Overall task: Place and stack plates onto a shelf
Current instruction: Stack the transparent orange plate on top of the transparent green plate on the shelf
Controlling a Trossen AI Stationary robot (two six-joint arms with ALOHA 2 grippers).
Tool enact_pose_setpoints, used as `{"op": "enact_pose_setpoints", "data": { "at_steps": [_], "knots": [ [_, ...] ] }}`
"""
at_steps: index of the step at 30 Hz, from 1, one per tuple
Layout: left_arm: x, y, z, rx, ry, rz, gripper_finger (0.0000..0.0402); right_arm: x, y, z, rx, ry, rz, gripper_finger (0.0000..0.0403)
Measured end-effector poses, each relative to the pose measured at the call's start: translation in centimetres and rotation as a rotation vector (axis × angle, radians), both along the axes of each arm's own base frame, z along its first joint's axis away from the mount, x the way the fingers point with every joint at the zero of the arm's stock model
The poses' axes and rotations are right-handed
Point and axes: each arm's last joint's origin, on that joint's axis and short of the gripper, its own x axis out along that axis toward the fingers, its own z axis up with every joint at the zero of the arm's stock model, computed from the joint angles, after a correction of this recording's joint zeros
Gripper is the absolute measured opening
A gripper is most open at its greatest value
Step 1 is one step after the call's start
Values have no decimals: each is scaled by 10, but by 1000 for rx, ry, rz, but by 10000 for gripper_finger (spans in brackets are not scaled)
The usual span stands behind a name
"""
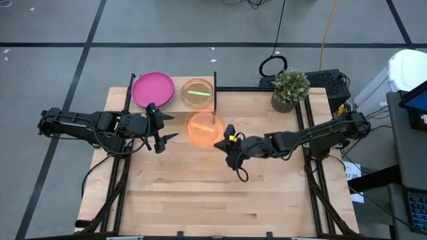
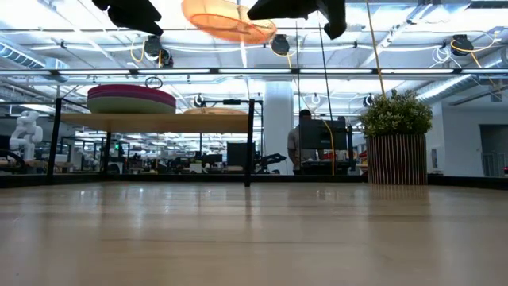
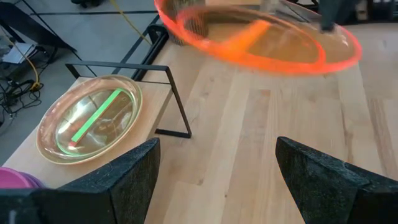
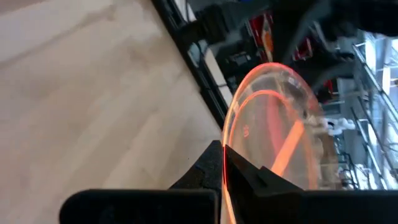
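Note:
My right gripper (image 1: 224, 141) is shut on a translucent orange plate (image 1: 203, 128) and holds it high above the table, just near of the shelf (image 1: 212, 85). On the shelf's board rests a stack with a magenta plate (image 1: 153, 89) on top. Beside it sits a translucent plate with a green glint (image 1: 197, 93). My left gripper (image 1: 163, 125) hangs open to the left of the orange plate, with nothing between its fingers (image 3: 134, 171). In the low view the orange plate (image 2: 228, 20) floats above shelf height. My right gripper pinches the orange plate's rim (image 4: 227, 155) between its two fingers, on the side toward the table's right edge. The fingers come at it roughly level from the right. The plate is lifted clear of table and shelf and sits a little tilted.
A potted plant (image 1: 290, 89) stands at the far right of the table, next to the shelf. The shelf's thin black legs (image 3: 180, 106) stand at the board's two ends. The near half of the wooden tabletop (image 1: 213, 200) is bare.

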Motion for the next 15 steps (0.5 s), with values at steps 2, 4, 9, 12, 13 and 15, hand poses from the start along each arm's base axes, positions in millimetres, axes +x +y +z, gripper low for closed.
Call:
{"op": "enact_pose_setpoints", "data": {
  "at_steps": [2,4,9,12,13,15],
  "knots": [
    [0,0,0,-1,-1,1,321,0,-10,3,-11,-6,-21,0],
    [0,0,0,-2,-1,1,321,2,-21,5,-17,-12,-51,0],
    [1,0,1,-5,-16,2,321,7,-53,17,-13,-45,-108,0],
    [1,0,2,-1,-21,-1,321,9,-73,22,13,-67,-111,0],
    [1,0,2,0,-21,-2,321,10,-79,24,22,-85,-108,0],
    [1,0,2,0,-20,-2,321,10,-91,28,36,-129,-104,0]
  ]
}}
